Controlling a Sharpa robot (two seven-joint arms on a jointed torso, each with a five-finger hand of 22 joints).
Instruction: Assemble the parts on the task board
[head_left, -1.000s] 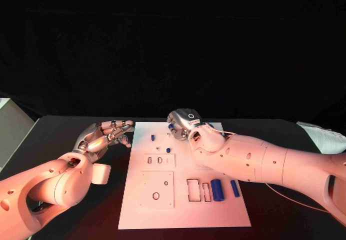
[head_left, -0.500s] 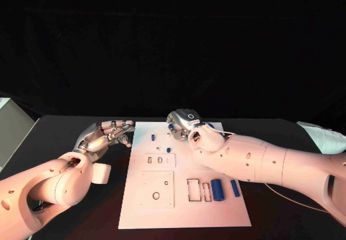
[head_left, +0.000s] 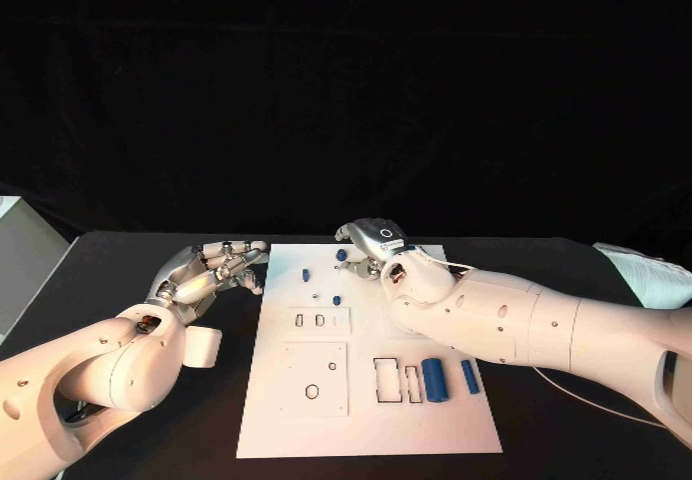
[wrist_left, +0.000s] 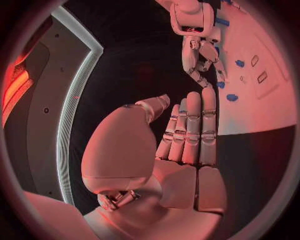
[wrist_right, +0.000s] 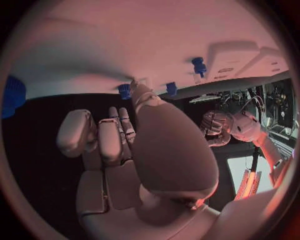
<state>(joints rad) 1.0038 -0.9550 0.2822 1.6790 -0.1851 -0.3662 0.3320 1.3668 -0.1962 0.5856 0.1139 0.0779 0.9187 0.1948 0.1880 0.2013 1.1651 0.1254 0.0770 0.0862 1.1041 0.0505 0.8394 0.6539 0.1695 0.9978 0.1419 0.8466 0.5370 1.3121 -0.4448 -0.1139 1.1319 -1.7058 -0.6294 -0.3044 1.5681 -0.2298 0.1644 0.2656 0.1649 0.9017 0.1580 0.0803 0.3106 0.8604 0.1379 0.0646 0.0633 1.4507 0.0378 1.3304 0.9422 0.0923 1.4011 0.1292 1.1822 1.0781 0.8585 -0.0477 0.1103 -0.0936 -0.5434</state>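
In the head view the white task board (head_left: 368, 350) lies in the middle of the black table (head_left: 130, 262). The right hand (head_left: 371, 246) rests on the board's far edge, at about 12 o'clock from the board's centre, fingers curled downward just beside a small blue part (head_left: 340, 255); whether it grips that part I cannot tell. More small blue parts stand near it: one (head_left: 306, 273) at 10 o'clock from the board's centre and one (head_left: 336, 299) a little nearer. Two long blue parts (head_left: 434, 379) and (head_left: 469, 376) lie side by side at 4 o'clock, beside rectangular slots. The left hand (head_left: 216, 270) hovers by the board's far left corner, fingers loosely together and holding nothing.

In the left wrist view the left hand (wrist_left: 187, 135) shows straight fingers lying side by side, thumb apart, nothing in the palm. The right hand (wrist_left: 199, 47) reaches down to the board (wrist_left: 262, 115).

In the right wrist view the right hand (wrist_right: 134, 135) has a fingertip touching the board (wrist_right: 125, 50) between two small blue parts (wrist_right: 124, 90) and (wrist_right: 171, 88); its other fingers are curled in.
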